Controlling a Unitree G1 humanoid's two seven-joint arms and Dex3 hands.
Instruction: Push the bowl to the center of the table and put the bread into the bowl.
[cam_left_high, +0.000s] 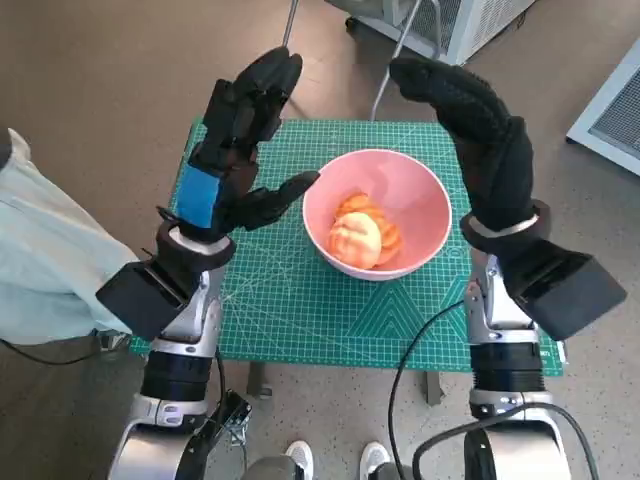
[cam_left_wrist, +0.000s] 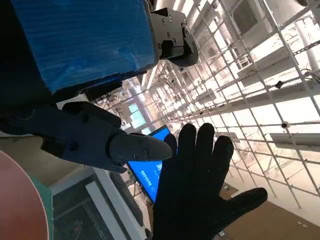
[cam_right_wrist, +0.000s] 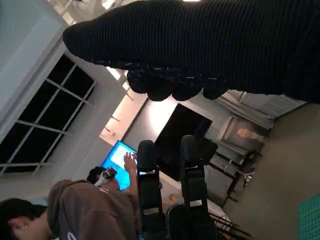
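The pink bowl (cam_left_high: 376, 212) sits on the green mat (cam_left_high: 300, 310) that covers the table. It is about in the middle between the left and right edges, and a bit nearer the far edge than the near one. The bread (cam_left_high: 356, 236) is inside the bowl, lying on the bottom. It looks like a round, pale bun with an orange part beside it.

So both jobs look done. The bowl seems to be close to the center, and the bread is in it. I think nothing big is left, except maybe to pull the arms back and rest.

The left hand (cam_left_high: 235, 150) is lifted up above the left side of the table. It holds nothing. Its fingers are apart, and one finger points toward the rim of the bowl but does not seem to touch it. In the left wrist view the blue tape and one black finger show up close, with nothing between the fingers.

The right hand (cam_left_high: 478, 130) is lifted above the far right corner of the table. It holds nothing too. Its fingers are spread a little and bend forward. The left wrist view shows this glove from the other side, with its fingers fanned out.

A person (cam_right_wrist: 75, 210) sits near a blue screen (cam_right_wrist: 119, 157) in the right wrist view. Someone's pale trouser leg (cam_left_high: 45, 250) is by the left edge of the table.
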